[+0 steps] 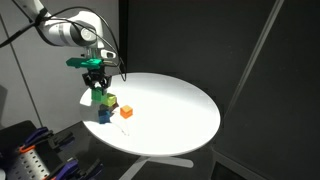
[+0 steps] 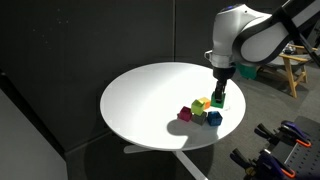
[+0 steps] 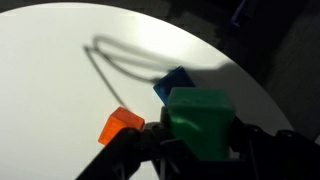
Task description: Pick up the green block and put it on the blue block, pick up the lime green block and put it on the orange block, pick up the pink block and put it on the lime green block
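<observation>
My gripper (image 3: 200,138) is shut on the green block (image 3: 197,115), which fills the space between the dark fingers in the wrist view. The blue block (image 3: 174,82) peeks out just beyond the held cube, and the orange block (image 3: 121,125) lies to its left. In an exterior view the gripper (image 1: 96,88) hangs with the green block (image 1: 98,97) slightly above the blue block (image 1: 105,115). Beside it are the lime green block (image 1: 110,101) and the orange block (image 1: 126,112). The pink block (image 2: 185,114) rests at the cluster's edge, near the lime green block (image 2: 202,104).
The blocks sit close together near the rim of a round white table (image 1: 175,110). Dark curtains stand behind it. A rack with tools (image 1: 35,155) stands below the table edge, and wooden furniture (image 2: 296,65) is off to one side.
</observation>
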